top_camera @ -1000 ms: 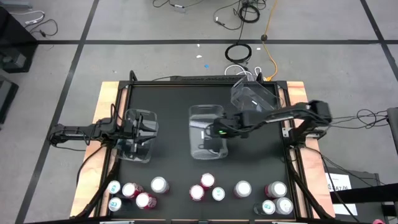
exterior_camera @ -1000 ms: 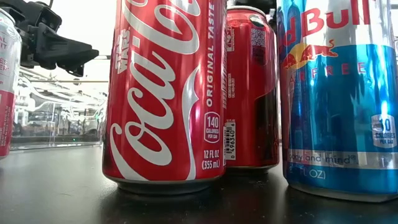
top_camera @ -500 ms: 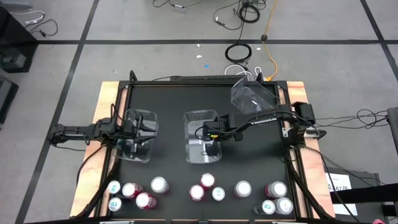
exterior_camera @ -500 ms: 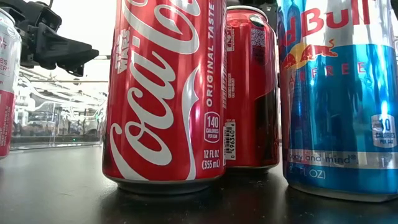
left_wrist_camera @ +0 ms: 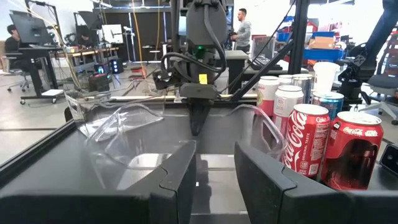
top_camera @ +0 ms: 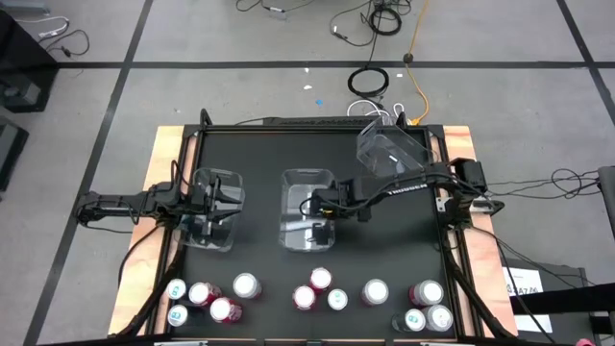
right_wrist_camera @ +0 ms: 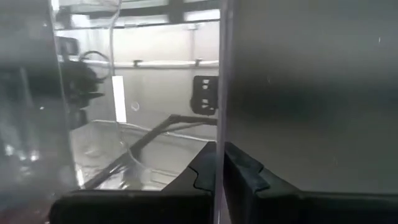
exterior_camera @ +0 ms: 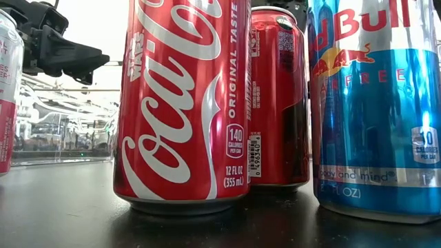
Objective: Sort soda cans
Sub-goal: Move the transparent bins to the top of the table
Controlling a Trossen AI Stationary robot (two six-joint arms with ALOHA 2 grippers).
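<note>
Right gripper (top_camera: 309, 206) clamped shut on wall of middle clear bin (top_camera: 293, 179), mid-table. Left gripper (top_camera: 213, 200) part open around wall of left bin (top_camera: 227, 180). Soda cans (top_camera: 317, 280) all upright, long axis vertical, silver tops up, in row along near edge.

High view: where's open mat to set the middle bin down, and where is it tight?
Bare mat lies between the left bin and the middle bin, along the back edge left of the right bin, and right of the right gripper, shut on the middle bin's wall. The front strip is crowded with soda cans.
</note>
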